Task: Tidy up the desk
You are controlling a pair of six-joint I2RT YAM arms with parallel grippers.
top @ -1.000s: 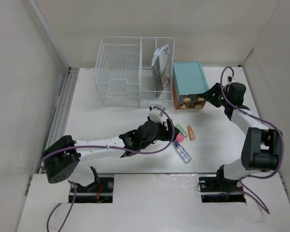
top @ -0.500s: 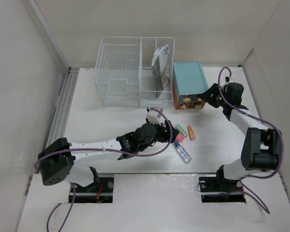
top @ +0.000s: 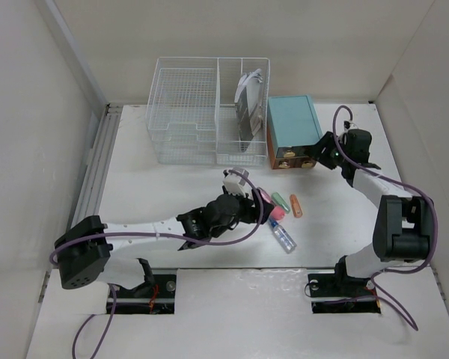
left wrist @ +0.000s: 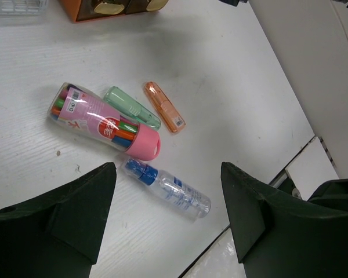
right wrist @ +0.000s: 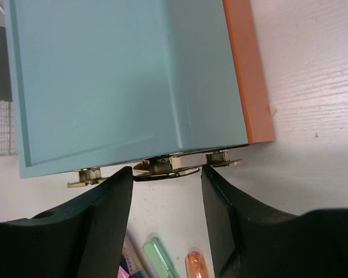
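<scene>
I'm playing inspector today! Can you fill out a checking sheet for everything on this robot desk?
Surface: white desk, matte.
Job's things: the desk itself; wire basket and teal drawer box stand at its back.
Clutter: pink-capped pen case, green marker, orange marker and blue-capped clear bottle lie loose close together.
Grippers: left gripper open above the clutter; right gripper open, jaws either side of a gold handle on the box.
Cables: purple cable along each arm.
Surroundings: pale walls; metal rail on the left.
</scene>
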